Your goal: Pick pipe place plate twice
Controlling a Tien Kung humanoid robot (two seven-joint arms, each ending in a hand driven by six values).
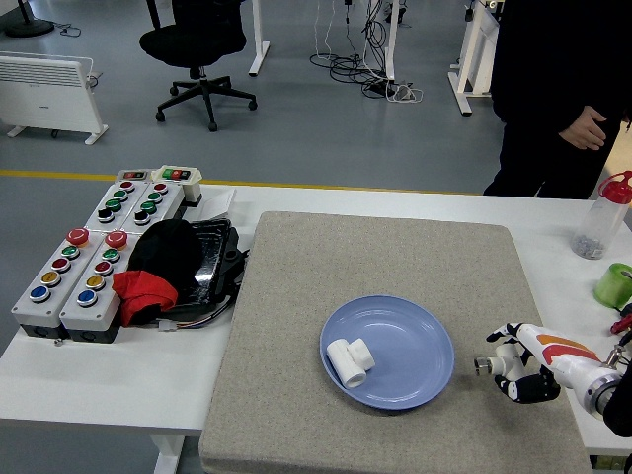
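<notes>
A white pipe fitting (351, 361) lies on the left part of the blue plate (415, 341), which sits on the grey mat (385, 267). My right hand (513, 367) hovers low over the mat just right of the plate's rim, reaching in from the lower right corner. Its fingers are loosely bent and hold a second white pipe fitting with a metal end. I see only these two pipe pieces. The left arm is out of view.
Two grey button boxes (84, 267) and a black tray with black and red cloth (163, 272) sit at the left. A bottle with a red cap (602, 222) and a green cup (615, 284) stand at the right edge. A person in dark clothes (558, 89) stands at the far right.
</notes>
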